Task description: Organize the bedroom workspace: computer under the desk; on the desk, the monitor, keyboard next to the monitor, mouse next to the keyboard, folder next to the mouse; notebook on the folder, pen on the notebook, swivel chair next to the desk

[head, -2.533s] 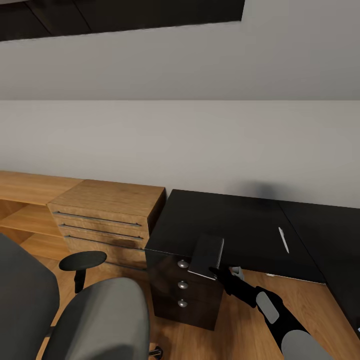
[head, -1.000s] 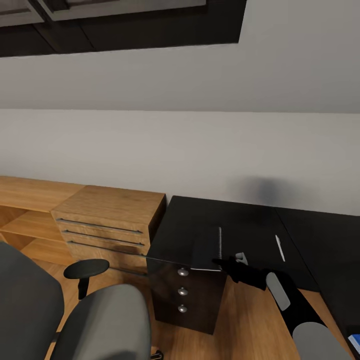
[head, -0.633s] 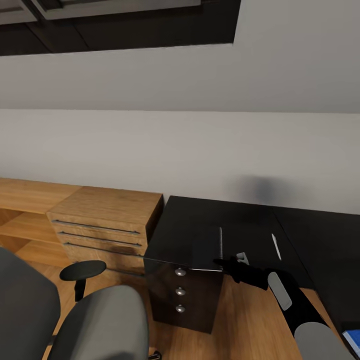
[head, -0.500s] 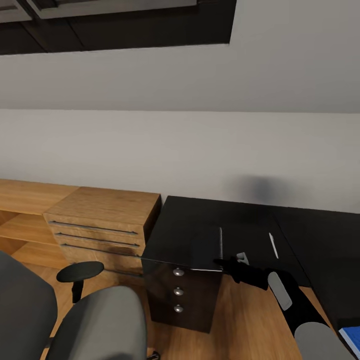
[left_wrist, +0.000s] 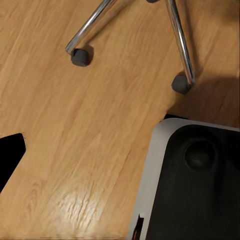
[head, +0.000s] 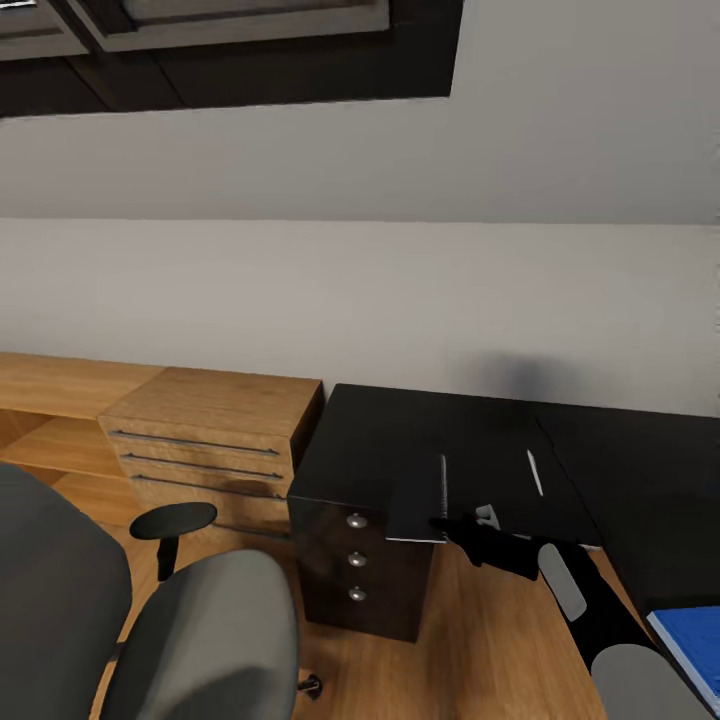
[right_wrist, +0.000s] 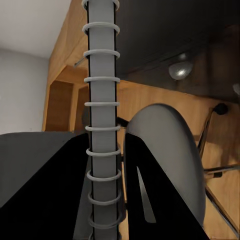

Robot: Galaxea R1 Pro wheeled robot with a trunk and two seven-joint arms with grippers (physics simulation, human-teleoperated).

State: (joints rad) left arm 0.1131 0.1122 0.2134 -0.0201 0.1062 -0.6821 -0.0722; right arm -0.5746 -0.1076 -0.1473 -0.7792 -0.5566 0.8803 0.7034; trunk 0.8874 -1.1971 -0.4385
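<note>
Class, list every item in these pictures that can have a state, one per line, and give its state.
Dark spiral-bound notebook: held in the air at the desk's front edge, gripped at its spine.
Right gripper: jaws shut on the notebook.
Black desk drawers with silver knobs: closed.
Light-wood cabinet drawers: closed.
White pen: lying on the glossy black desk.
Bright blue folder: lying flat.

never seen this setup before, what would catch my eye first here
Likely the right gripper pinching a dark spiral-bound notebook at the front edge of the glossy black desk. Next, the grey swivel chair looming at lower left, and the bright blue folder at the lower right corner.
</note>
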